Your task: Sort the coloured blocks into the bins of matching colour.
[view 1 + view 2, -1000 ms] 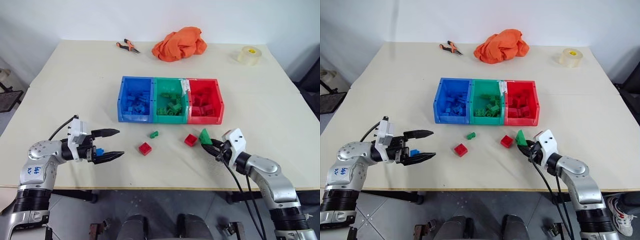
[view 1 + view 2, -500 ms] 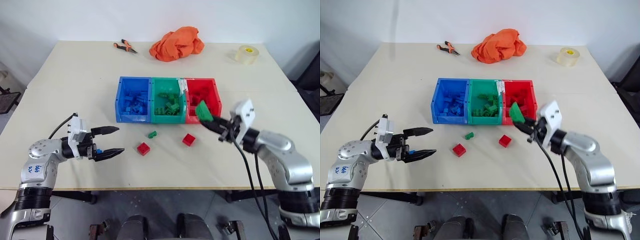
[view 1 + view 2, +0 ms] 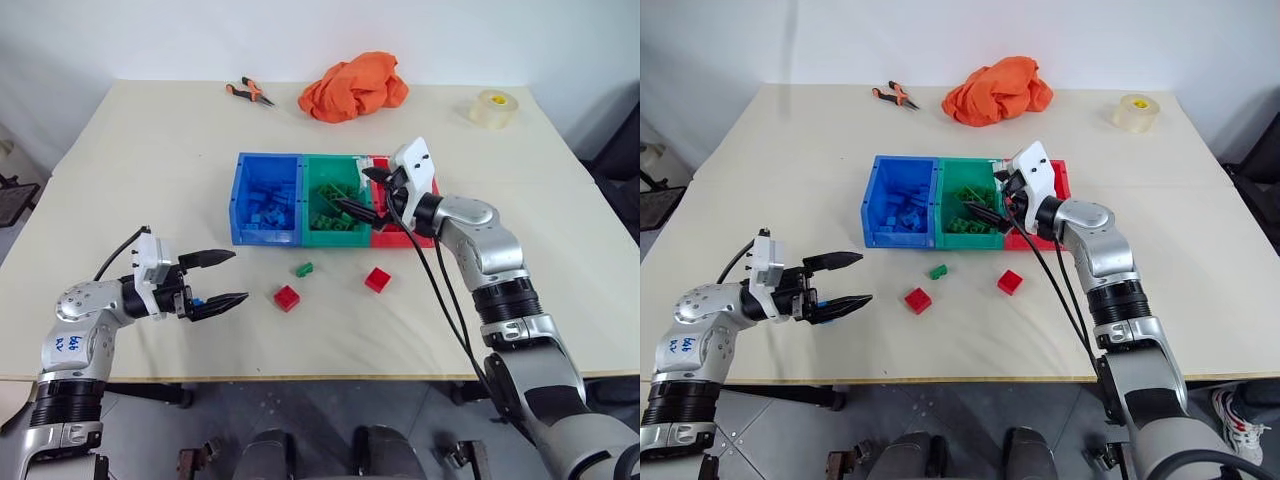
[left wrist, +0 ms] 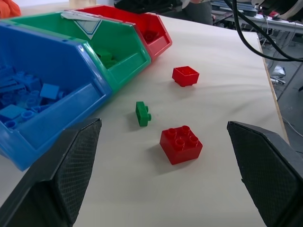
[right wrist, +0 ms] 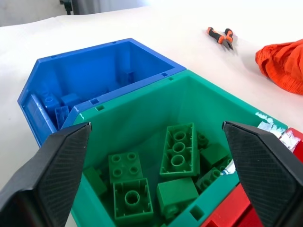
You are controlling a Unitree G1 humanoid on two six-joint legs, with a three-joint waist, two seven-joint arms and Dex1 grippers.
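Note:
Three joined bins stand mid-table: blue [image 3: 268, 212], green [image 3: 338, 205] and red [image 3: 410, 200]. My right gripper [image 3: 360, 191] hovers open over the green bin, with nothing between its fingers. Below it, several green bricks lie in that bin, among them a long flat one [image 5: 178, 149]. Loose on the table in front of the bins are a small green brick [image 3: 305, 268] and two red bricks [image 3: 287, 297] [image 3: 378, 279]. My left gripper [image 3: 226, 278] is held open and empty near the front left, pointing toward these bricks. A small blue bit [image 3: 200, 301] shows by its base; what it is I cannot tell.
At the far edge of the table lie an orange cloth [image 3: 355, 87], a pair of pliers [image 3: 250, 92] and a roll of tape [image 3: 497, 108]. Black cables hang from my right arm across the table's right front.
My right gripper carried a green brick up from the table's front right to above the green bin and opened; the brick is no longer in its fingers. The left gripper stayed put.

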